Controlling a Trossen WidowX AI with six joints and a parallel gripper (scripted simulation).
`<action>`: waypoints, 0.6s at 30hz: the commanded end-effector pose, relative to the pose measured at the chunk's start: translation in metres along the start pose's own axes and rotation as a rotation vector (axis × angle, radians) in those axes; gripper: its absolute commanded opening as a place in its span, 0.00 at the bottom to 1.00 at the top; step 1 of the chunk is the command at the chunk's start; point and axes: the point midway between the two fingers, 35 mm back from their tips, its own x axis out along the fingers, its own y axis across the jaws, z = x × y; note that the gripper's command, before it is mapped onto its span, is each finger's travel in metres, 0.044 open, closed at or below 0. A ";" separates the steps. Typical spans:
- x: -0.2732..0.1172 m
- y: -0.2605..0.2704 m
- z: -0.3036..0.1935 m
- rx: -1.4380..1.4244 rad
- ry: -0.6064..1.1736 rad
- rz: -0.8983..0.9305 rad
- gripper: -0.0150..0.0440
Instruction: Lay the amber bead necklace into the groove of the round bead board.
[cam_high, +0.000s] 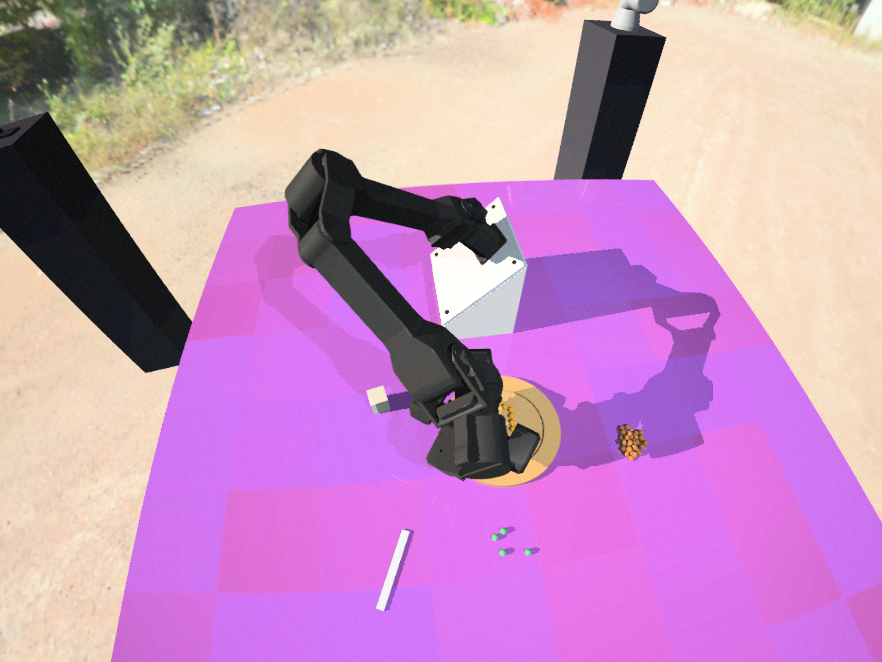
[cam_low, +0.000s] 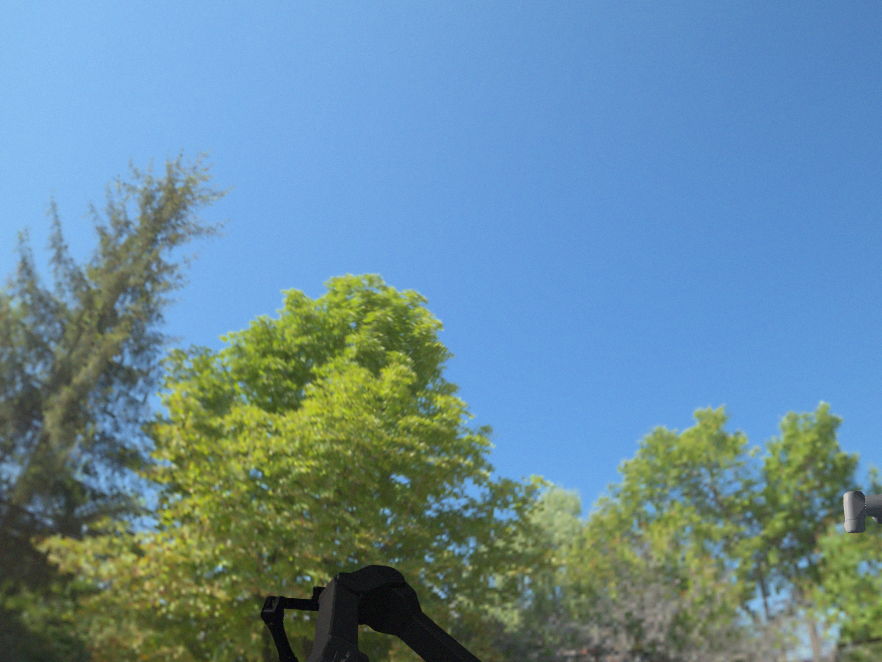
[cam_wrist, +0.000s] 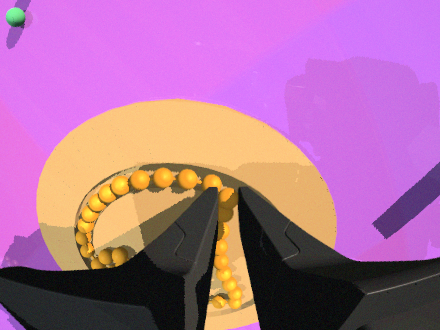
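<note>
The round bead board (cam_high: 548, 434) (cam_wrist: 175, 130) is tan with a ring groove and lies partly under the arm. The amber bead necklace (cam_high: 510, 416) (cam_wrist: 163, 178) lies on it. In the wrist view its beads follow the groove along the far and left sides. On the right the strand cuts inward across the board's centre disc, short of the right part of the groove. My gripper (cam_wrist: 227, 195) is shut on a bead of this strand, near the far side of the groove. The fingers hide part of the near side of the necklace. The top view does not show the fingertips.
A brown bead cluster (cam_high: 631, 441) lies right of the board. Several green beads (cam_high: 502, 552) (cam_wrist: 15, 17) and a white bar (cam_high: 393, 570) lie at the front. A cream cube (cam_high: 377, 399) stands left of the board. The white arm base block (cam_high: 484, 306) stands behind.
</note>
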 end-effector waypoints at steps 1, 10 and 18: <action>0.005 -0.001 -0.001 -0.002 0.003 -0.004 0.25; 0.002 0.000 0.000 0.001 -0.001 0.000 0.61; -0.002 -0.001 -0.001 -0.002 0.003 -0.004 0.97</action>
